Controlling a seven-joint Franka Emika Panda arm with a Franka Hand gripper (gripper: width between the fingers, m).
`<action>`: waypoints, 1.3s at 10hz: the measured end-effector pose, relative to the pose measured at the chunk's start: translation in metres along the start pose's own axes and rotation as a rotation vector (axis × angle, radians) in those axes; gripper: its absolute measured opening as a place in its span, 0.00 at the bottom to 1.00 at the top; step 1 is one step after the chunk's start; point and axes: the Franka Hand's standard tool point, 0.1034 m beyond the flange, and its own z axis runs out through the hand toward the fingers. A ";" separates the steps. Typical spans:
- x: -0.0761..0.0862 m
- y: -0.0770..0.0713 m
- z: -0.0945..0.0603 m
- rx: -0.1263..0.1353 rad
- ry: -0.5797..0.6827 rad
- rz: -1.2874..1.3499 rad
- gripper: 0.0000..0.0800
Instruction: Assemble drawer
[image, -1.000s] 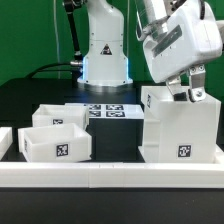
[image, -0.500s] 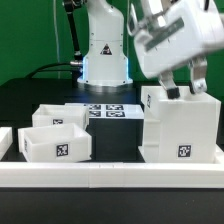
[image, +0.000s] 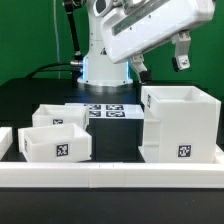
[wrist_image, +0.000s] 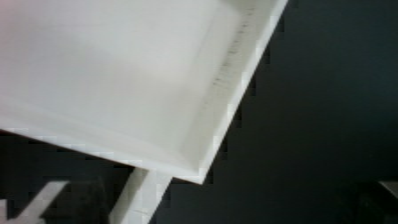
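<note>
The drawer's tall boxy white housing (image: 181, 126) stands at the exterior view's right, open side up, with a square tag on its front. Two small open-top trays sit at the left, one in front (image: 57, 143) and one behind it (image: 62, 115). My gripper (image: 159, 61) hangs tilted in the air above the housing's back left corner, clear of it, fingers spread and holding nothing. The wrist view is blurred and shows a corner of the housing (wrist_image: 125, 80) over the dark table; the fingertips are not clearly seen there.
A long low white border rail (image: 110, 176) runs along the front, with another white piece at the far left (image: 5, 140). The marker board (image: 106, 111) lies behind the trays. The robot's base (image: 104, 55) stands at the back.
The gripper was down at the housing's top wall with its fingers on either side. It has risen, swung to the exterior view's left and tilted. The housing stays in place.
</note>
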 end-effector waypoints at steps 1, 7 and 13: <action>0.001 0.001 0.000 -0.001 0.001 -0.041 0.81; 0.021 0.021 -0.014 -0.091 -0.015 -0.799 0.81; 0.031 0.055 -0.010 -0.214 -0.063 -1.377 0.81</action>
